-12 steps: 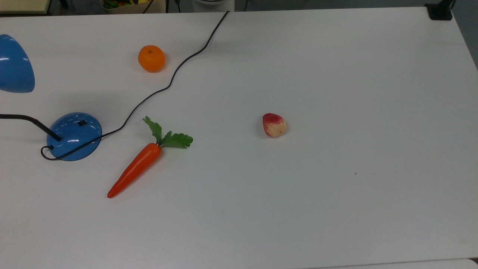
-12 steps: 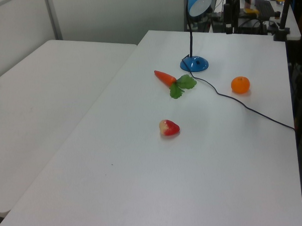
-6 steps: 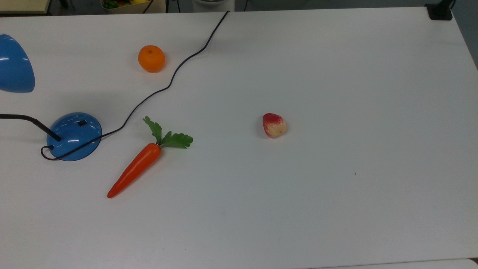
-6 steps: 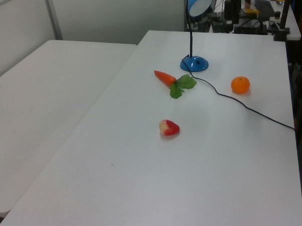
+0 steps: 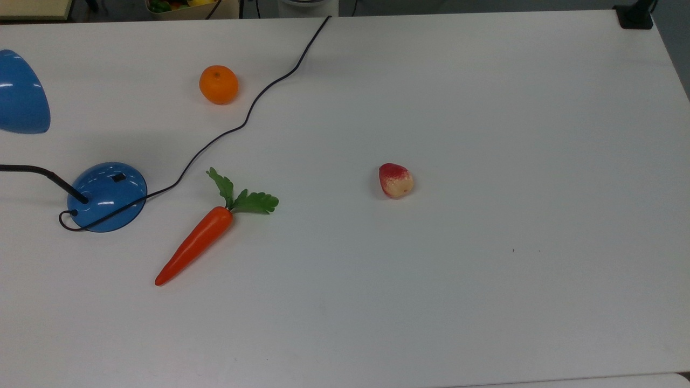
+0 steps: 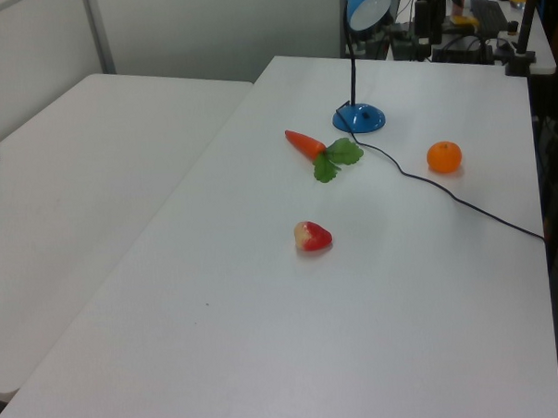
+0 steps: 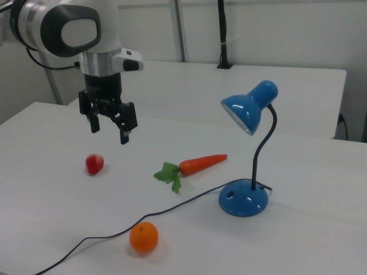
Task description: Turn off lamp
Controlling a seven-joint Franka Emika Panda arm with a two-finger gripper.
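Observation:
The blue lamp stands at the top view's left, its domed base [image 5: 107,196] carrying a small black rocker switch [image 5: 118,177]. Its shade [image 5: 21,97] hangs over the table on a thin black neck. In the right view the base [image 7: 243,199] sits at the right, the shade [image 7: 246,112] facing left and downward. The left view has the base [image 6: 358,119] at the far end of the table. My gripper [image 7: 109,129] hovers open and empty above the table, well to the right view's left of the lamp.
A black cord [image 5: 242,121] runs from the base across the table to its far edge. A toy carrot [image 5: 197,242] lies beside the base, an orange [image 5: 218,84] behind it, a red-and-cream fruit [image 5: 395,180] mid-table. A second white table [image 6: 74,181] adjoins.

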